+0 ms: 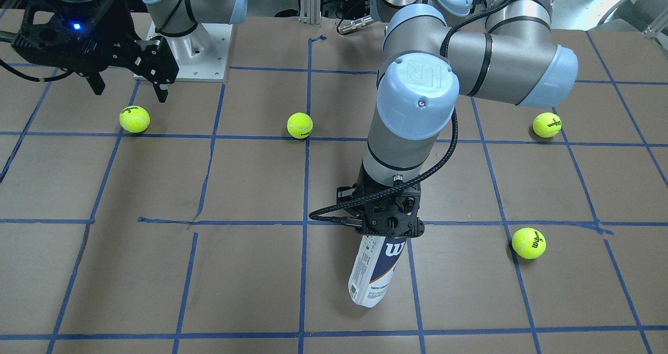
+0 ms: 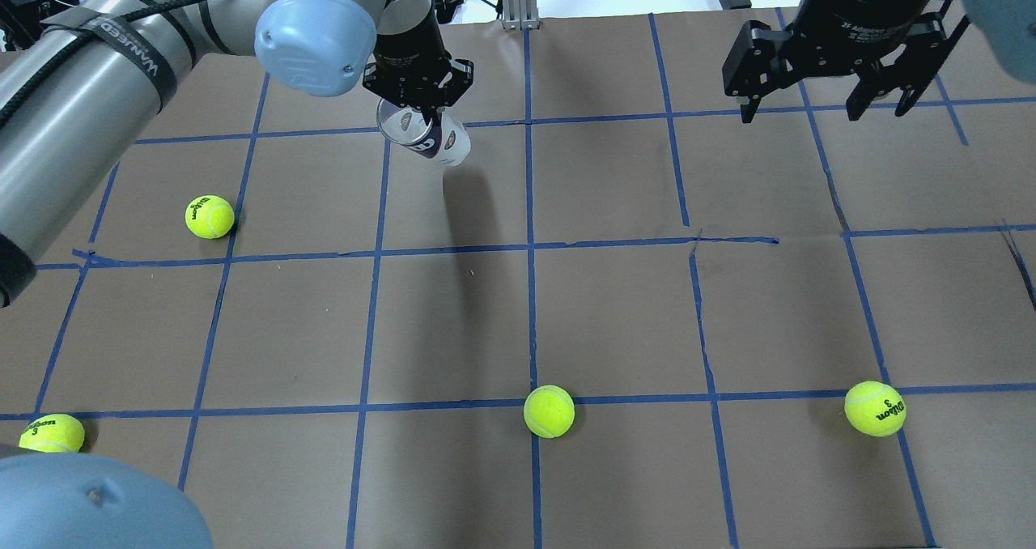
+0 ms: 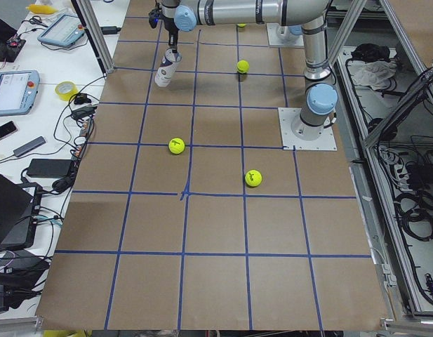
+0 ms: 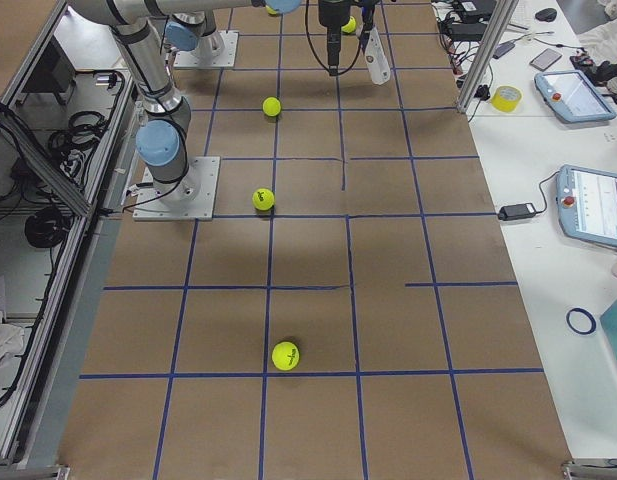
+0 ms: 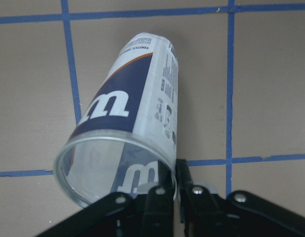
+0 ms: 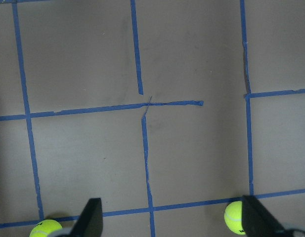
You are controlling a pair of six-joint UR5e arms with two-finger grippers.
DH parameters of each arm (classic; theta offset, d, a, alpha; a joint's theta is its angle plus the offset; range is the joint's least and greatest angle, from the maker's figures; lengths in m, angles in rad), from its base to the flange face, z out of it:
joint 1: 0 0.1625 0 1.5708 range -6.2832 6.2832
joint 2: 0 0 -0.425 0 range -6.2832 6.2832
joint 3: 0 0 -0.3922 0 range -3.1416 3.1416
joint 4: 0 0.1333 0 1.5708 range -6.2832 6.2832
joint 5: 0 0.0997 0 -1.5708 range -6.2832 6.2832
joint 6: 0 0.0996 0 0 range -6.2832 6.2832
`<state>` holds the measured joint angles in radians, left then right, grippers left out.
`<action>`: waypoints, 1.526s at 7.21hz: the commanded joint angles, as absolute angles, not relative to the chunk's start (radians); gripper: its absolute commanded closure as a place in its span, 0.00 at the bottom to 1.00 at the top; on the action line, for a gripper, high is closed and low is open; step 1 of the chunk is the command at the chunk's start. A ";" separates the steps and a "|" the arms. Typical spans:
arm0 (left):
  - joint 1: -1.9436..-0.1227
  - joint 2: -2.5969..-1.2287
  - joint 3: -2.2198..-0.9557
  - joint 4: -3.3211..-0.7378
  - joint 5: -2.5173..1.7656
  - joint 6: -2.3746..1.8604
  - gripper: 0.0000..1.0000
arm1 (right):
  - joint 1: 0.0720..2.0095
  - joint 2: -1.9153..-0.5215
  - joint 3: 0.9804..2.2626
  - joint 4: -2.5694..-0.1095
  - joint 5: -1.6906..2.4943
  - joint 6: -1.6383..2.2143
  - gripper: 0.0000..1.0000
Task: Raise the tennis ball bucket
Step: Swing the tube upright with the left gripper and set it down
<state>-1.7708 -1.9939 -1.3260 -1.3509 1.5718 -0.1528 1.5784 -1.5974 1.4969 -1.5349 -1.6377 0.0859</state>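
The tennis ball bucket [image 1: 377, 270] is a clear empty tube with a white-and-navy label and a white "W". It hangs tilted from my left gripper [image 1: 389, 227], open end up. In the left wrist view the left gripper [image 5: 174, 190] is shut on the tube's [image 5: 130, 118] open rim, one finger inside and one outside. In the overhead view the tube [image 2: 433, 138] sits just below the left gripper [image 2: 417, 95], and its shadow lies apart from it on the paper. My right gripper [image 2: 825, 104] is open and empty, high over the table's far right; it also shows in the front view [image 1: 128, 85].
Several yellow-green tennis balls lie on the brown paper with its blue tape grid: one [image 2: 210, 216] to the left of the tube, one [image 2: 549, 410] near the middle front, one [image 2: 875, 408] at the front right, one [image 2: 52, 433] at the front left.
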 commanded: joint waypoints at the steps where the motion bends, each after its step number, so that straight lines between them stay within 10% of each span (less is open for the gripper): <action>1: -1.779 -2.017 -1.313 -1.397 1.568 -0.153 1.00 | 1.578 -1.601 1.497 -1.525 -1.635 0.100 0.00; 11: -1.855 -2.134 -1.109 -1.660 1.655 -0.175 1.00 | 1.588 -1.559 1.499 -1.542 -1.612 0.046 0.00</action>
<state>-1.8534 -2.1229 -1.1239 -1.6529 1.6543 -0.1760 1.5876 -1.5591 1.4987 -1.5416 -1.6112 0.0468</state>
